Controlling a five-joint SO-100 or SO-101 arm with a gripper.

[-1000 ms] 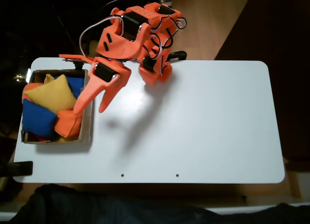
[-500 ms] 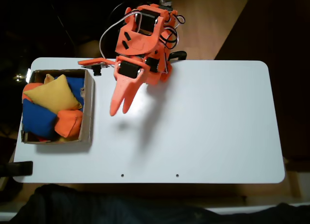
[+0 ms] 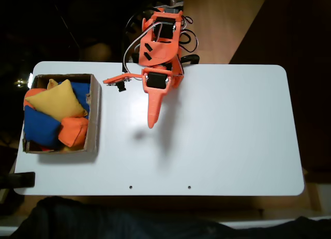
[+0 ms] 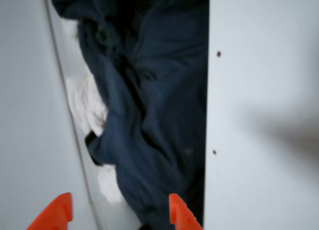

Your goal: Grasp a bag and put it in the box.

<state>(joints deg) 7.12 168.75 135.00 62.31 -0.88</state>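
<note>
In the fixed view the brown cardboard box (image 3: 94,120) stands at the table's left edge. A royal-blue bag (image 3: 40,128) lies inside it among a yellow bag (image 3: 57,100) and an orange bag (image 3: 73,131). More blue fabric (image 3: 81,89) shows behind the yellow one. My orange gripper (image 3: 151,121) hangs over bare white table to the right of the box, pointing toward the front edge. In the wrist view my gripper (image 4: 117,216) has its two orange fingertips (image 4: 56,213) apart with nothing between them.
The white table (image 3: 232,135) stretches out to the right of the arm, with two small holes (image 3: 189,187) near the front edge. Dark blue cloth (image 4: 149,115) lies past that edge. The arm's base (image 3: 165,32) sits at the back middle.
The arm has swung right, away from over the box to the table's middle. The fingers, spread wide a second ago, now look narrower in the fixed view. The bags stay in the box.
</note>
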